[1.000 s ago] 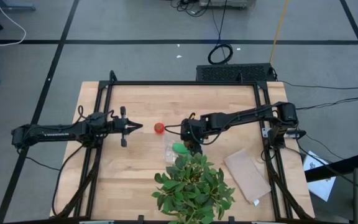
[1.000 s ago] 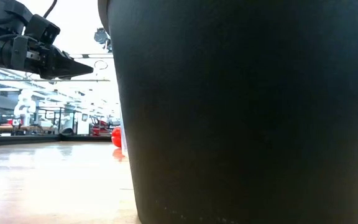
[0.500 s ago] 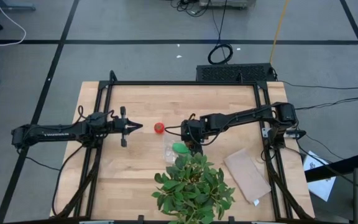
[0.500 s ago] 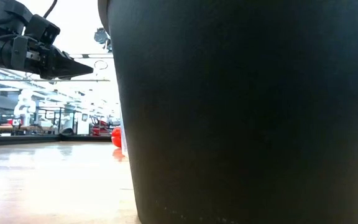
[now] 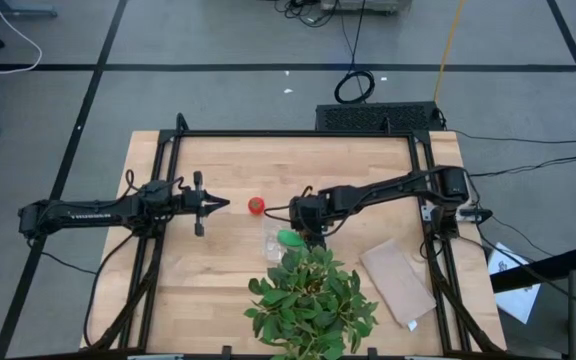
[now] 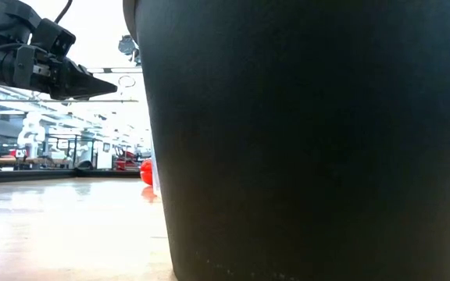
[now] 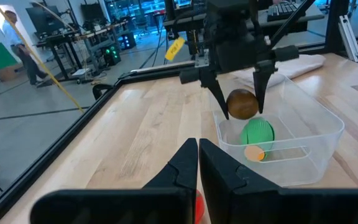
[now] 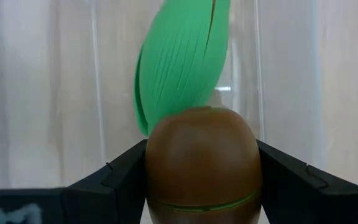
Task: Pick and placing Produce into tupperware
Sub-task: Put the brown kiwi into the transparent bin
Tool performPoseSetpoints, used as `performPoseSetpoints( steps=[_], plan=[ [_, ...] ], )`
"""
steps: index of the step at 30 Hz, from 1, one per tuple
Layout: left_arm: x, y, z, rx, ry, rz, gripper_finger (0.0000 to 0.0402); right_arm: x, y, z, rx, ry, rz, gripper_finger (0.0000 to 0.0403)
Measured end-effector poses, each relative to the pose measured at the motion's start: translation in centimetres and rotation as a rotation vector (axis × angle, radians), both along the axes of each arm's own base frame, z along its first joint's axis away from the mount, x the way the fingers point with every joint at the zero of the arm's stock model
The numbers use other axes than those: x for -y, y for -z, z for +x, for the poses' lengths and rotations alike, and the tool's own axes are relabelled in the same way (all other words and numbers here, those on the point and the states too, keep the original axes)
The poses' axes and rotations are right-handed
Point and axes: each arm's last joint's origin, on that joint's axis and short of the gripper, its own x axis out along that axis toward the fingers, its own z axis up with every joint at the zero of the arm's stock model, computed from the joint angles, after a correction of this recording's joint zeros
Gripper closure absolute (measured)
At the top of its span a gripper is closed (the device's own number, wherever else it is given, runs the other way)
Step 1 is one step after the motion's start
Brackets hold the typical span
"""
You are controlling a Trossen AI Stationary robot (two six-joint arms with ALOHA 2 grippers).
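The clear tupperware (image 7: 303, 134) stands on the table left of centre, beside the plant. The bright green oblong piece (image 7: 257, 132) (image 8: 179, 62) lies inside it. My right gripper (image 7: 241, 112) (image 5: 308, 214) is coming down over the tupperware's far end, shut on the brown kiwi ball (image 7: 242, 104). The red tomato (image 5: 256, 205) (image 6: 145, 172) rests on the wood just ahead of my left gripper (image 5: 223, 205) (image 7: 197, 149), which is shut and holds nothing. The left gripper also shows high in the low view (image 6: 104, 82). My right gripper pinches the kiwi ball (image 8: 202, 162) between its two fingers (image 7: 217, 99), one on each side of the ball. The fingers come from above, pointing down. The ball is being lowered into the tupperware, above the green piece.
A large leafy plant (image 5: 310, 300) in a black pot (image 6: 311, 140) stands at the near edge and fills most of the low view. A flat tan sheet (image 5: 398, 282) lies right of it. A black frame (image 5: 293, 133) borders the table.
My right arm has come down slightly with the kiwi ball still in its fingers. The left arm, the tomato and the tupperware have kept still.
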Motion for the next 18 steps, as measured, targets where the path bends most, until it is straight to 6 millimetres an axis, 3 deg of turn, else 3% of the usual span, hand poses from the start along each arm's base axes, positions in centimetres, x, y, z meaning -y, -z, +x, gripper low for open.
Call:
performPoseSetpoints(
  steps=[18],
  plan=[
    [0.0, 0.03, 0.0, -0.003, 0.0, -0.001, 0.038, 0.0, 0.22, -0.15, -0.024, -0.005, 0.0, 0.017]
  ],
)
